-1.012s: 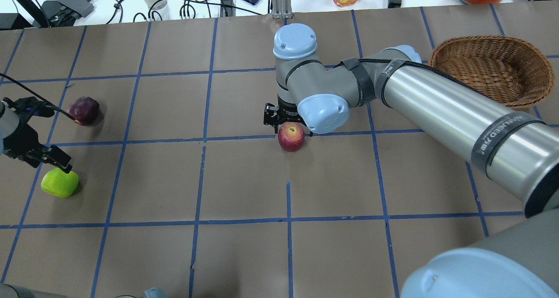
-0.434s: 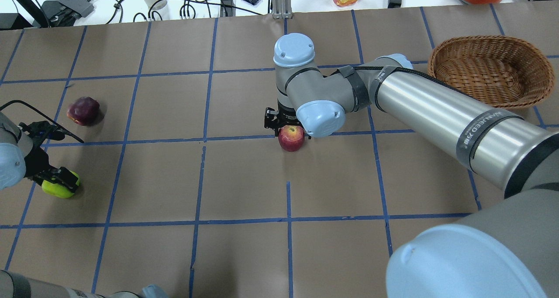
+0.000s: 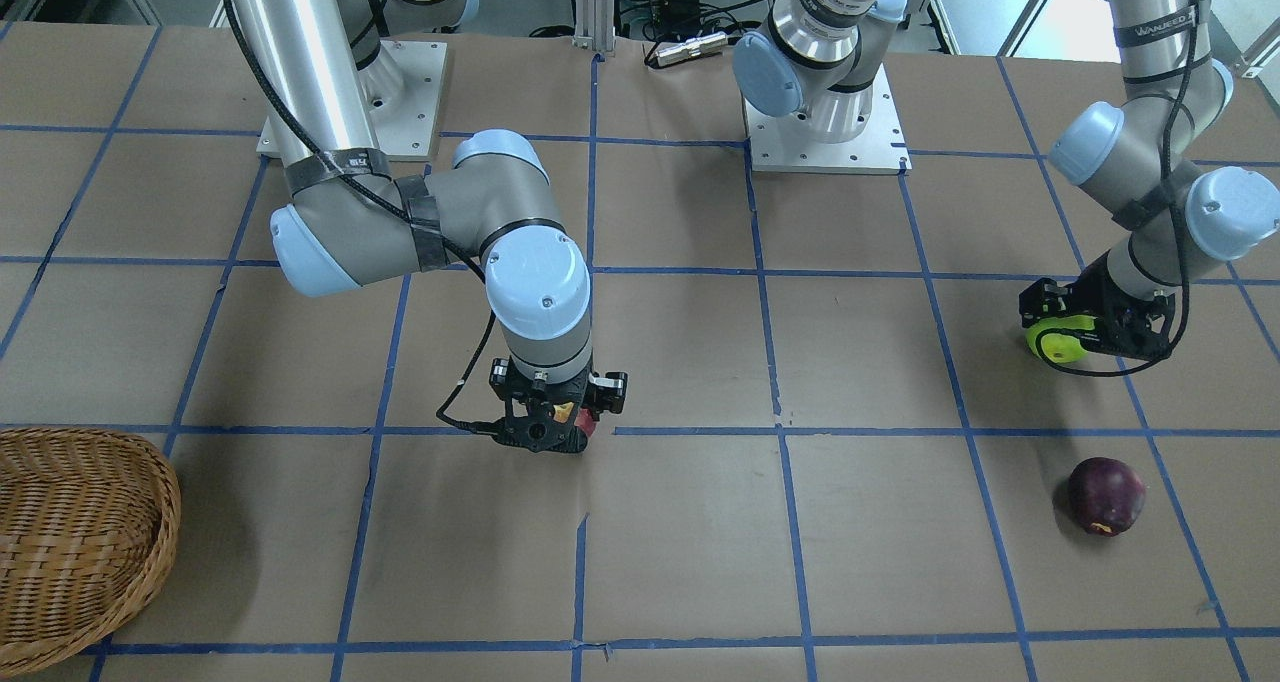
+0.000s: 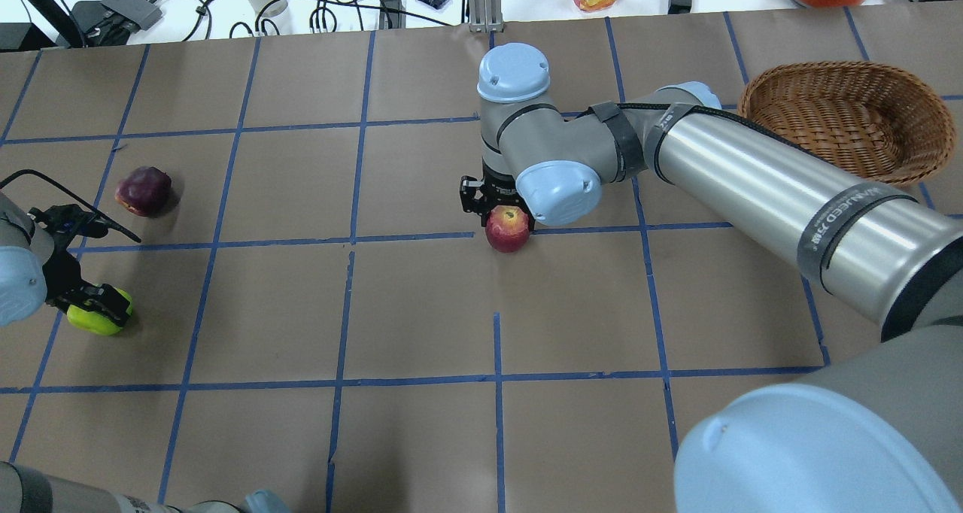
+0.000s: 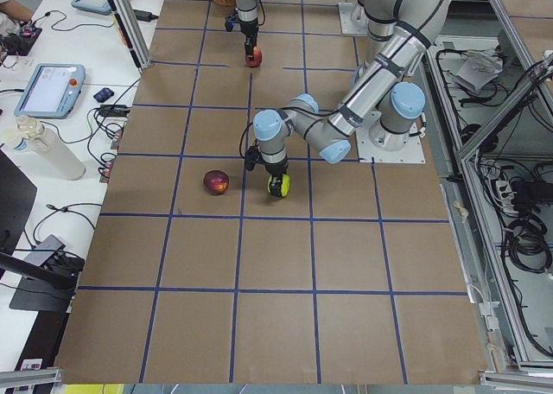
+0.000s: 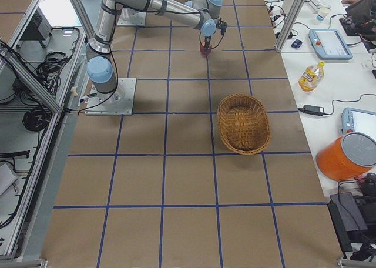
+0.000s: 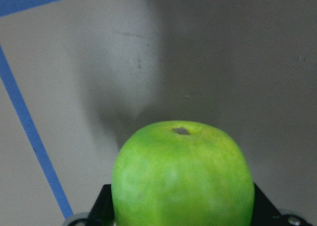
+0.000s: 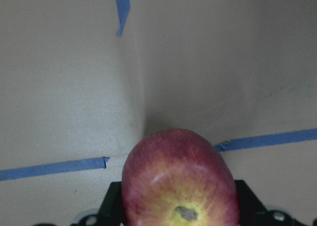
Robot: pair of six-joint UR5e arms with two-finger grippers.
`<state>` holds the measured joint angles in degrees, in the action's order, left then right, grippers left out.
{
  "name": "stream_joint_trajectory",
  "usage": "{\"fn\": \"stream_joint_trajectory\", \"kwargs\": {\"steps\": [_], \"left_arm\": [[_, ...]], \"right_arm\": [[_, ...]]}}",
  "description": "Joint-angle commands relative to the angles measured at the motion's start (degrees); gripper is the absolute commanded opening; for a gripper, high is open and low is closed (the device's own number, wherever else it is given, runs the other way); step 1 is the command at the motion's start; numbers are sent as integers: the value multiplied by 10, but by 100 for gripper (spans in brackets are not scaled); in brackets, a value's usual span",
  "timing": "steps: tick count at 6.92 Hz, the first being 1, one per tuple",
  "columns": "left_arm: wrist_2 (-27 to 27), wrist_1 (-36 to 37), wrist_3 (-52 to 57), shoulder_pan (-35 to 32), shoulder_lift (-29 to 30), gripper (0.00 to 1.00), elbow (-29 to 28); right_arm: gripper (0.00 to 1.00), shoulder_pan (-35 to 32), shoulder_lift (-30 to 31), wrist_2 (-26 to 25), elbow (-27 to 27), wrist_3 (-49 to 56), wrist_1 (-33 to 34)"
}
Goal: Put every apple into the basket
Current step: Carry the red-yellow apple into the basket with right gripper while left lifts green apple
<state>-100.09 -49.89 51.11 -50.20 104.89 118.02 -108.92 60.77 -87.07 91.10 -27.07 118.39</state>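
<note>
Closest in, the right wrist camera has the red apple (image 8: 178, 181) filling its lower edge with black jaws pressed against both flanks. So the right gripper (image 4: 498, 206) is pinching it near the middle of the table (image 4: 421, 310), beside a blue tape line. The left wrist camera shows the same for the green apple (image 7: 183, 176), clamped in the left gripper (image 4: 90, 302) at the robot's left edge. Neither wrist view settles whether its fruit is clear of the paper. The likely trouble is the grip: round, smooth skin between narrow jaws could roll or squirt out once an arm swings, and the left arm faces a long carry across the table. Two arms heading for one basket could also crowd each other. Farther out, the purple apple (image 4: 143, 191) lies loose beyond the left gripper, near it but apart. Farthest, the basket (image 4: 843, 118) sits empty at the far right corner. The overhead view shows the red apple plainly and the basket whole. The front-facing view hides most of that apple behind the gripper and crops the basket at its corner.
</note>
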Motion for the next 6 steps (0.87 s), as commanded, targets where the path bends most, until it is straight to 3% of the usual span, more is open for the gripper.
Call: {"fn": "stream_joint_trajectory", "kwargs": {"steps": [1,2,3,6], "left_arm": [[56,-40,-34,-23,-32,17,-13],[77,-39,-76,-64,-40,16,-14],[79,-39,-147,-116,-45,4,-17],[147,12,-452,-264,-10,4,-53]], "right_arm": [[0,53,55,-4,-59,6,-96],[0,113,68,-5,-97,49,-149],[0,174,69,-8,-130,134,-175],[0,334,64,-72,-146,368,-188]]}}
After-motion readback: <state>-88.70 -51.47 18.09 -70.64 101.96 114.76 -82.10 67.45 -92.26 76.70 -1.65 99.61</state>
